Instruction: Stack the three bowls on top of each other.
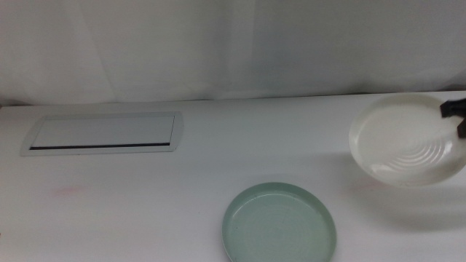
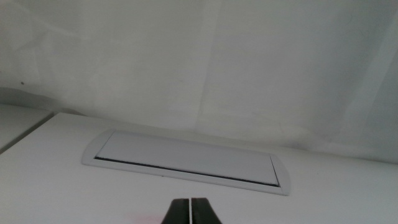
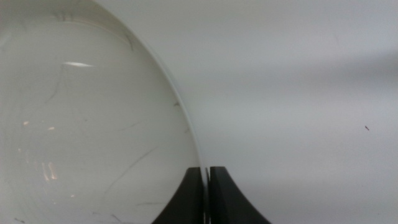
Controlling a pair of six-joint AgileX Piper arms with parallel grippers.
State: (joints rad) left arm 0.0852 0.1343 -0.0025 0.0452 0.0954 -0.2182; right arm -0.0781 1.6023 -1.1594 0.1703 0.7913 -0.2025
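Looking across the middle view, the cream-white bowl [image 1: 408, 140] hangs tilted at the right edge, its ringed inside turned toward the camera, with the right gripper [image 1: 453, 113] pinching its far-right rim. The mint green bowl [image 1: 279, 223] lies flat on the table [image 1: 145, 211] near the front, well apart from it, and the white panel [image 1: 103, 134] with its dark slot lies at the back left.

In the left wrist view, the left gripper [image 2: 191, 211] has its jaws pressed together on nothing, with the panel [image 2: 186, 158] beyond it.

In the right wrist view, the right gripper [image 3: 208, 196] has its jaws closed on the thin rim of the cream-white bowl [image 3: 87, 124], which fills one side of the frame.
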